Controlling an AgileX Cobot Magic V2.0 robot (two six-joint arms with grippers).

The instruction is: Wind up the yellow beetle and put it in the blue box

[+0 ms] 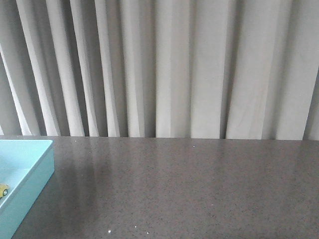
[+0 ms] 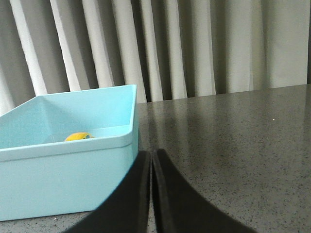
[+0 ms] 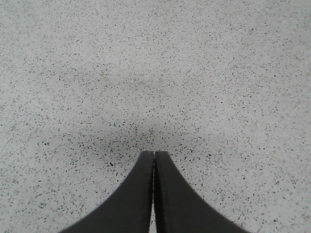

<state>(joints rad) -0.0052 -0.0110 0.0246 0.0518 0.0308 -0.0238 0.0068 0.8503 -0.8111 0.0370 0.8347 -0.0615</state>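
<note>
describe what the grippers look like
Only the fingers show. The left gripper and right gripper each have two matte black fingers, broad at the base and curving to slim tips. No cables, markings or arm links are visible.

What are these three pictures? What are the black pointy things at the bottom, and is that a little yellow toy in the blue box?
These come from a robot with two arms. One camera looks forward over the speckled grey table toward a pale curtain. The other two cameras sit on the robot's wrists, one on each arm.

The black pointy shapes are the robot's fingers. Each arm ends in a pincer for grabbing. The left pincer and the right pincer are both closed, with the fingers pressed together, and neither is holding anything.

Yes, that is a toy: the yellow beetle, a tiny car, sits inside the blue box. The box stands on the table at the robot's left. The right wrist camera sees only bare tabletop.
</note>
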